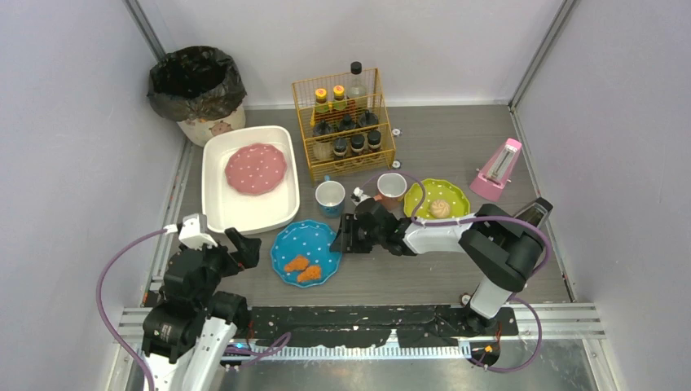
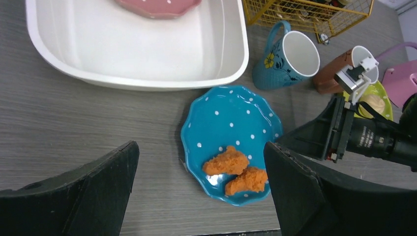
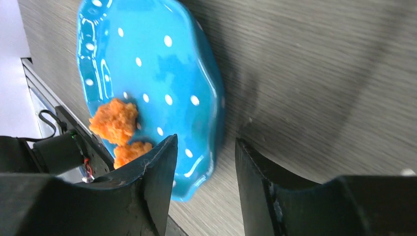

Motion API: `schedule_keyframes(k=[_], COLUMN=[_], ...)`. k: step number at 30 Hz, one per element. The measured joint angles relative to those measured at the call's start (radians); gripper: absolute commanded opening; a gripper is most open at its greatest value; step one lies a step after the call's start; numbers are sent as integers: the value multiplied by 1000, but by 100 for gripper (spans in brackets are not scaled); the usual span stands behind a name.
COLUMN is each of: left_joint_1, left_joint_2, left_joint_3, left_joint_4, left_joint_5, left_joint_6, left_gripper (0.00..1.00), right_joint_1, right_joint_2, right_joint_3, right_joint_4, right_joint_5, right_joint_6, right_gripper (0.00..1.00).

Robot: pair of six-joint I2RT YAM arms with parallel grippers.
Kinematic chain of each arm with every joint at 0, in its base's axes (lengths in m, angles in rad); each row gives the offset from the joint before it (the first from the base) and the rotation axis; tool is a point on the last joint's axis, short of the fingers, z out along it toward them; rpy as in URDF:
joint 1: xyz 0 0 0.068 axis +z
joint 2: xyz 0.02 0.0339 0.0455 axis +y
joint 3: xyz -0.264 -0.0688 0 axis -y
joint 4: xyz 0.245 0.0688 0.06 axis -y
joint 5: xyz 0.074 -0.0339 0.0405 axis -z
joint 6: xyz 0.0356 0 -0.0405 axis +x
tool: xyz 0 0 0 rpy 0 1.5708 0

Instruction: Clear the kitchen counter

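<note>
The grey wood-grain kitchen counter (image 1: 456, 138) carries a blue white-dotted plate (image 1: 305, 252) with two orange nuggets (image 1: 302, 268) near its front. My right gripper (image 1: 337, 237) is open at the plate's right edge. In the right wrist view the plate's rim (image 3: 216, 123) lies between the open jaws (image 3: 206, 169), one finger over the plate, the other over the counter (image 3: 319, 73). My left gripper (image 1: 247, 248) is open and empty just left of the plate. In the left wrist view it (image 2: 201, 196) hovers near the plate (image 2: 231, 123) and nuggets (image 2: 226, 162).
A white tub (image 1: 213, 204) holding a pink plate (image 1: 256, 168) stands at the left. A blue mug (image 1: 330, 198), a brown cup (image 1: 392, 187) and a green plate (image 1: 424, 195) with a bun are behind the blue plate. A yellow bottle basket (image 1: 344, 122), pink metronome (image 1: 497, 171) and bin (image 1: 197, 81) stand farther back.
</note>
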Motion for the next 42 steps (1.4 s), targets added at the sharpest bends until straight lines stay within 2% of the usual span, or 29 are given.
schedule_keyframes(k=[5,7,11,12,18,26,35,42], left_joint_1=[-3,-10,-29,-33,-44,-46,-46,-80], left_joint_2=[-91,-93,-90,-90,-81,-27,173,353], left_joint_3=[-81,-105,-151,-166,-254,-341,-399,-400], left_joint_4=[-13,-10,12,20,69,206,452,642], left_joint_5=[70,108,169,183,238,298,412,494], left_joint_6=[-51,-79,-135,-150,-213,-288,-372,-415], left_gripper=[100,100,100,99,99,99,95,93], right_joint_1=[24,24,23,23,18,-43,-124,-180], right_joint_2=[79,101,145,150,96,-182,-535,-715], right_joint_3=[36,41,45,43,-28,-207,-284,-283], right_joint_4=[91,121,178,192,216,31,-256,-346], right_joint_5=[4,2,6,2,18,62,104,101], right_joint_6=[42,55,79,83,67,33,-41,-63], right_gripper=[45,37,8,7,5,6,5,5])
